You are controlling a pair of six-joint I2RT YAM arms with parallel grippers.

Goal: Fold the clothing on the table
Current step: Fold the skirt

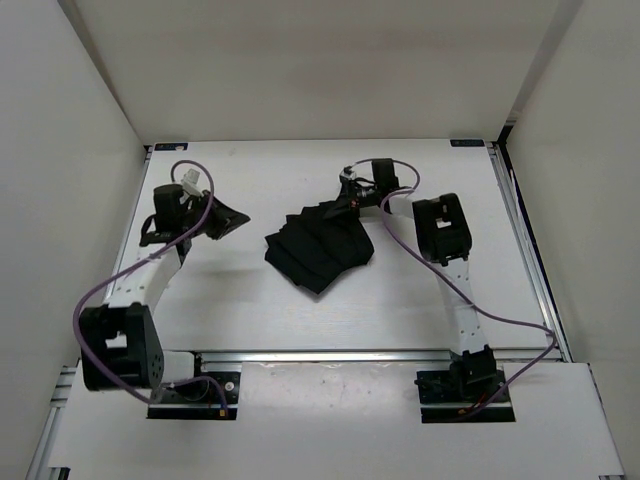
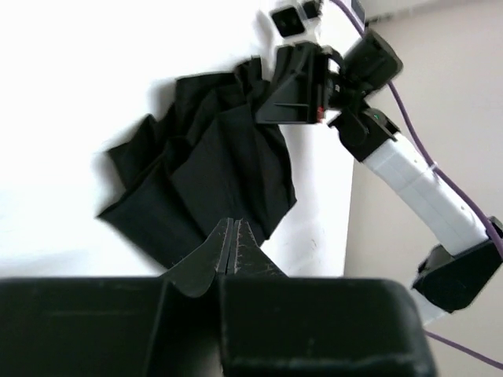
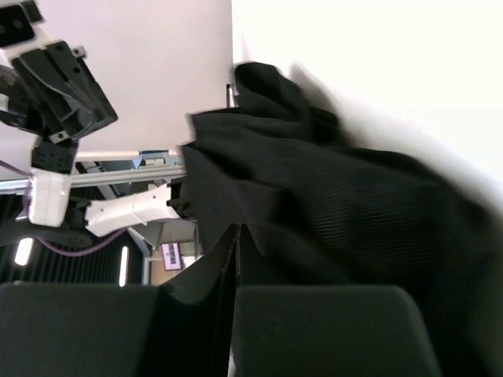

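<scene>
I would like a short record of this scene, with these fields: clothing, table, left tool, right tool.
clothing: black, lying in a crumpled heap near the table's middle, not neatly folded
table: white, with metal rails along its edges
left tool: shut, holding nothing, apart from the clothing on its right
right tool: shut, at the clothing's far edge; whether it pinches the fabric cannot be told
</scene>
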